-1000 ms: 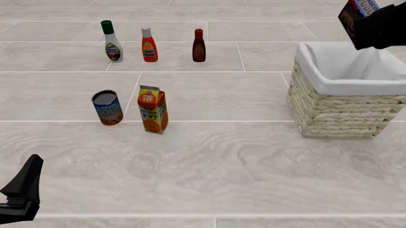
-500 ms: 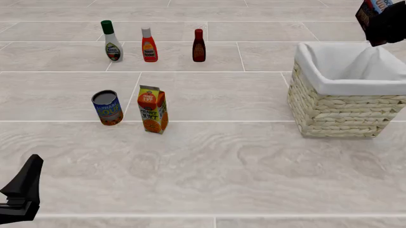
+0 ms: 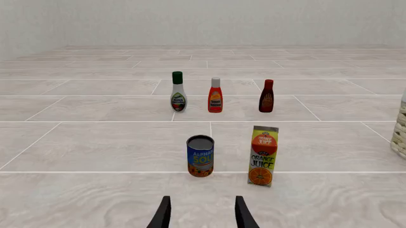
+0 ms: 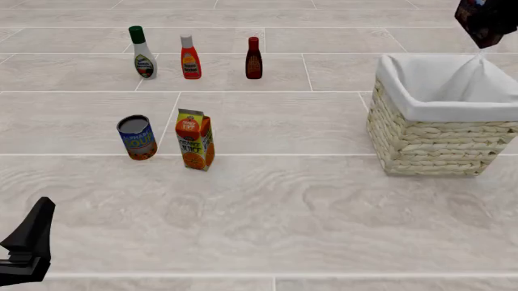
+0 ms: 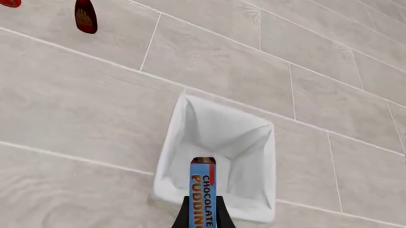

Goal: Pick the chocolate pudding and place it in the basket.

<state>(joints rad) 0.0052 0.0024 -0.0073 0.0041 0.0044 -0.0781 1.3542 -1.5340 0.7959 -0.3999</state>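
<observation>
Pale grey-beige tiled surface with faint wood-like grain and thin light grout lines fills every view; the left wrist view shows a plain pale wall far behind the tiles. Basket: woven pale wicker, white cloth liner folded over the rim, its right side cut off by the front view's edge; in the left wrist view only a sliver of wicker shows at the frame edge. From the right wrist camera the basket reads as a white-lined square opening seen from high above, inside bare. Right gripper at the front view's top right corner, mostly out of frame, a dark mass well above the basket's far rim; which part is finger and which is carton is hard to make out there. In the right wrist view the chocolate pudding is pinched between the dark fingers, narrow blue face outward, white and orange lettering, a red patch near its top, lower end cut off, lined up over the basket's opening. Left gripper: two dark fingers spread apart, nothing between, low over the near tiles. Orange juice carton upright just beside a blue-labelled soup can. Far row: white green-capped bottle, red bottle, dark brown bottle; labels too small to read.
</observation>
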